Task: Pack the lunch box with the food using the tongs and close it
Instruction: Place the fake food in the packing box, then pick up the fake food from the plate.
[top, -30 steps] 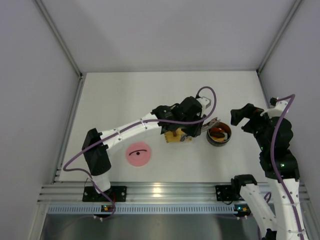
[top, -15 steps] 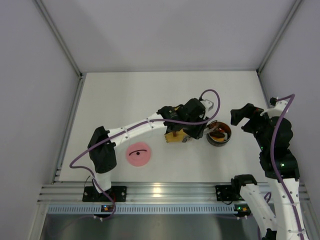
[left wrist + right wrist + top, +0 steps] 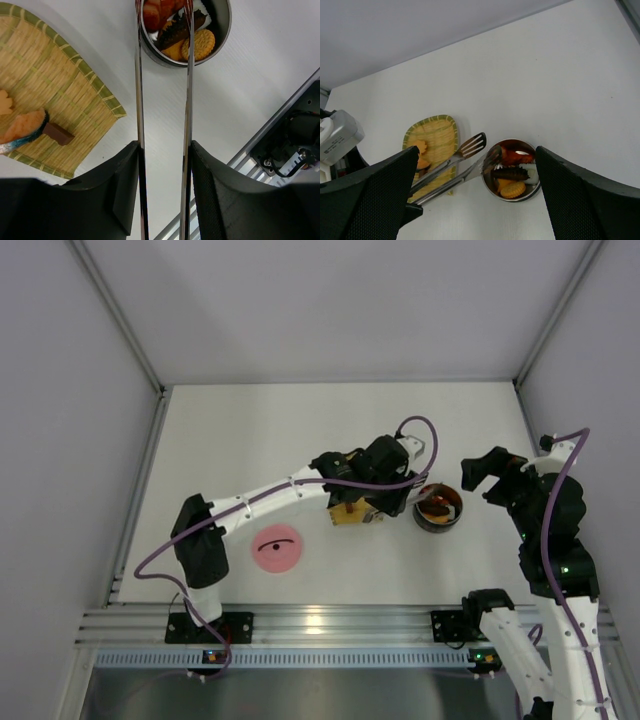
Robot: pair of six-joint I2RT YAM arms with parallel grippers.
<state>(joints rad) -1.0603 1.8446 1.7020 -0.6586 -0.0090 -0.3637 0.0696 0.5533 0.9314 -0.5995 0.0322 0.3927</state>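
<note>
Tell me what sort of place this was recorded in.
Probably a lab robot test cell, not a kitchen: a white table boxed in by plain grey panels, with an aluminium mounting rail along its near edge.

- Bright, even, diffuse light fills the overhead view. The white tabletop (image 3: 300,430) is almost washed out, and shadows under the arms are faint and soft.
- A glare spot sits on the ribbed aluminium rail (image 3: 320,620) at the near edge.
- In the left wrist view, the yellow woven tray (image 3: 65,100) is sharp and throws a soft grey shadow along its right side.
- The long thin silver metal tongs (image 3: 189,100) carry bright streaks.
- The black fingers (image 3: 95,200) of the left gripper (image 3: 163,147) look slightly soft close to the lens.
- In the right wrist view, a white glint lies inside the small round shiny steel bowl (image 3: 520,198).
</note>
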